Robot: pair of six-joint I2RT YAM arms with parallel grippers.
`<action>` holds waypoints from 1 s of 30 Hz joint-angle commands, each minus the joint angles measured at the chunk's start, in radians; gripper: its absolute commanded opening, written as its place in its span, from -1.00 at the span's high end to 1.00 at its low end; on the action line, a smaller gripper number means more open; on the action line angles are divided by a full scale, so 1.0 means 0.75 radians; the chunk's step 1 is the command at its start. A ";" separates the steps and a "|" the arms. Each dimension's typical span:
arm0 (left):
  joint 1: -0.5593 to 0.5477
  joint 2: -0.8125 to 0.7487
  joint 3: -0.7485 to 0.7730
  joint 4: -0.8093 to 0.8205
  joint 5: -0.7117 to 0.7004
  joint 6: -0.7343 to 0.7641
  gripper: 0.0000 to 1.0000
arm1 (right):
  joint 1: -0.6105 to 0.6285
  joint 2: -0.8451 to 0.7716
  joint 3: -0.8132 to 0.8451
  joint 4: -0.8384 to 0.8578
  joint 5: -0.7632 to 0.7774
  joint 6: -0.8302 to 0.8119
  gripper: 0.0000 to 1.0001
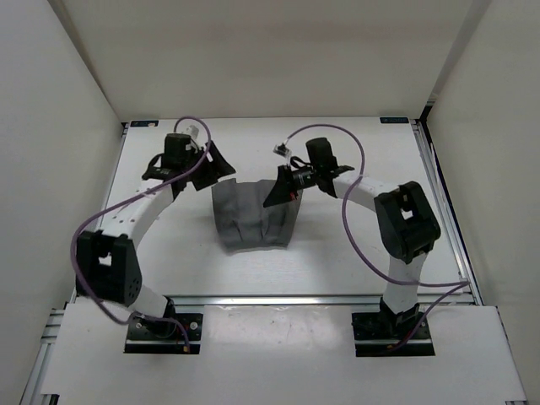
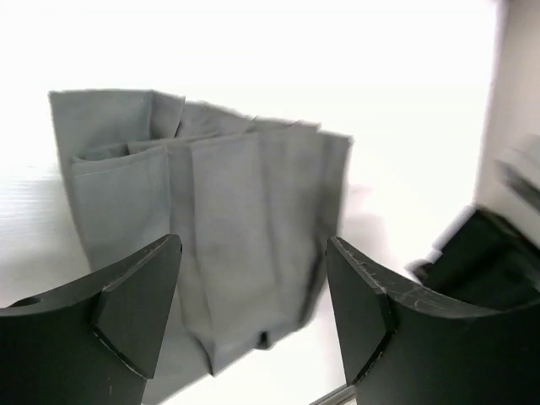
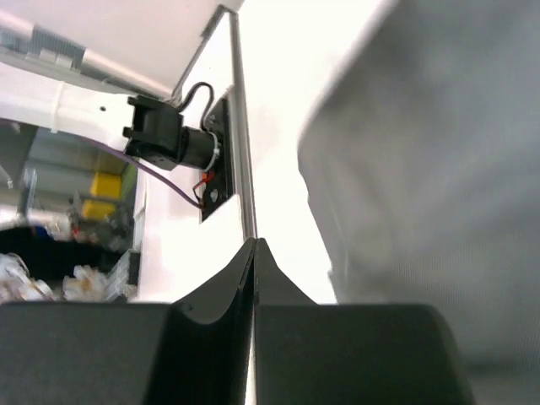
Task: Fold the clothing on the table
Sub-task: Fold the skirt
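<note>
The clothing [image 1: 256, 218] is a grey pleated garment lying folded into a compact, roughly square shape at the middle of the white table [image 1: 354, 160]. My left gripper [image 1: 215, 165] hovers just beyond its far left corner. In the left wrist view this gripper [image 2: 253, 246] stands open, with the clothing [image 2: 228, 194] lying below and past the fingertips, not between them. My right gripper [image 1: 278, 193] sits over the garment's far right part. In the right wrist view it [image 3: 255, 245] is shut with nothing between the jaws, and the blurred clothing [image 3: 422, 169] is off to one side.
White walls [image 1: 76, 126] enclose the table at the left, back and right. A metal rail [image 1: 278, 298] runs along the near edge by the arm bases [image 1: 164, 325]. Purple cables [image 1: 84, 228] loop off both arms. Part of the other arm [image 2: 494, 261] shows dark at the right of the left wrist view.
</note>
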 commanded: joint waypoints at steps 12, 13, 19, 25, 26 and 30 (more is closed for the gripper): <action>0.255 -0.736 -0.260 -0.334 0.045 -0.071 -0.60 | 0.233 0.528 0.435 -0.309 0.080 -0.303 1.00; 0.261 -0.772 -0.274 -0.364 0.055 -0.059 -0.59 | 0.243 0.559 0.464 -0.391 0.138 -0.371 1.00; 0.292 -0.859 -0.313 -0.402 0.074 -0.081 -0.61 | 0.221 0.497 0.415 -0.300 0.102 -0.311 1.00; 0.267 -0.895 -0.377 -0.281 0.096 -0.171 -0.60 | 0.116 0.249 0.350 0.068 -0.160 0.077 1.00; 0.263 -0.887 -0.377 -0.267 0.090 -0.173 -0.58 | 0.114 0.243 0.382 0.074 -0.193 0.094 1.00; 0.263 -0.889 -0.352 -0.264 0.090 -0.184 -0.61 | 0.149 0.343 0.464 0.066 -0.305 0.133 0.99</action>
